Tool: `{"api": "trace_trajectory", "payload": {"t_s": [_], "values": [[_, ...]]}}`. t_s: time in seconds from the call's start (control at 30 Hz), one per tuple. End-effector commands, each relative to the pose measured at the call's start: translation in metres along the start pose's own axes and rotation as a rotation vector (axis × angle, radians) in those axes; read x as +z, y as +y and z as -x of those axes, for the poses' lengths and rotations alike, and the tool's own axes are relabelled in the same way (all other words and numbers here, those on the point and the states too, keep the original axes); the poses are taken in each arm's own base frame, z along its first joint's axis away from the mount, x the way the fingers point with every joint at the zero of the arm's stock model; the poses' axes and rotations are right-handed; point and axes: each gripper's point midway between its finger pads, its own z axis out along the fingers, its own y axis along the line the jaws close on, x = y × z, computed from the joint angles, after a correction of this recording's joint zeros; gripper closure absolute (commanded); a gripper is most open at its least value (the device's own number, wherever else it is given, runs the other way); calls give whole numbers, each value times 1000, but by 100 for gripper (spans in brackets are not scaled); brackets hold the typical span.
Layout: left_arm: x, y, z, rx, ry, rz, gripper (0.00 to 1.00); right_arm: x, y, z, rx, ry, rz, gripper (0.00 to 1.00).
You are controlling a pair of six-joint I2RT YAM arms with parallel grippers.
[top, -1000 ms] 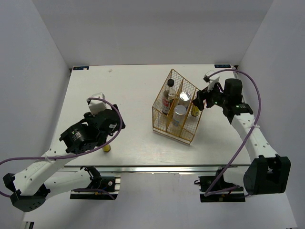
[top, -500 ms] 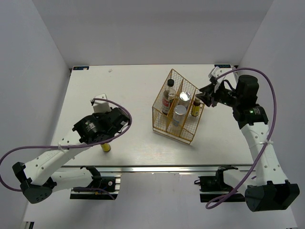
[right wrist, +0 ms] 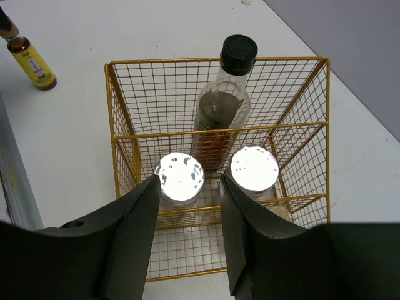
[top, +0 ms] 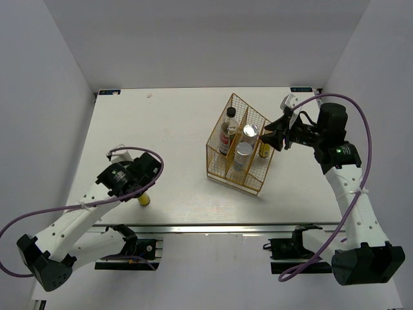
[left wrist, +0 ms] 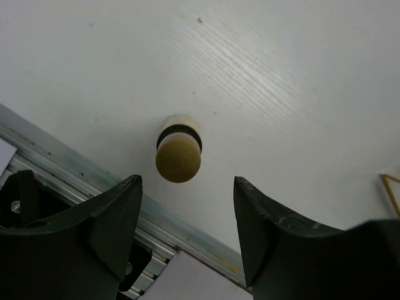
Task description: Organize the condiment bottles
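Four bottles [top: 244,155] stand in the gold wire basket [top: 222,171]; the right gripper [top: 271,137] has backed off just beside it, jaws apart, empty. One amber bottle [top: 144,199] waits well left of it, under the left gripper [left wrist: 186,200], fingers spread.

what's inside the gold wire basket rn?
Tall clear bottle, two silver-lidded white cylinders. An amber bottle shows at the right side, partly covered by the right end effector.

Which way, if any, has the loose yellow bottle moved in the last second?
No. The yellow bottle keeps its spot by the near edge of the table.
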Motion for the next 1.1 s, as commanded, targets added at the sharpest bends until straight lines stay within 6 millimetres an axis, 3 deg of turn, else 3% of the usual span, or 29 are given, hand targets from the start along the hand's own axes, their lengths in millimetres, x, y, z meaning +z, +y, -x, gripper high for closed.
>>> {"api": "trace_trajectory", "payload": {"t_s": [0.0,0.2,0.33,0.77,1.07], "values": [[3,14,-21,-90,71,49,29,2,3,2,15,-28,16,51],[16,16,-30,-98,71,62,18,3,2,2,22,-34,12,49],[27,14,-30,-91,53,74,18,3,1,1,33,-36,8,49],[53,-10,11,-90,22,37,35,0,2,-1,38,-32,-16,49],[47,-11,5,-77,60,9,37,0,0,-5,38,-27,-32,49]]}}
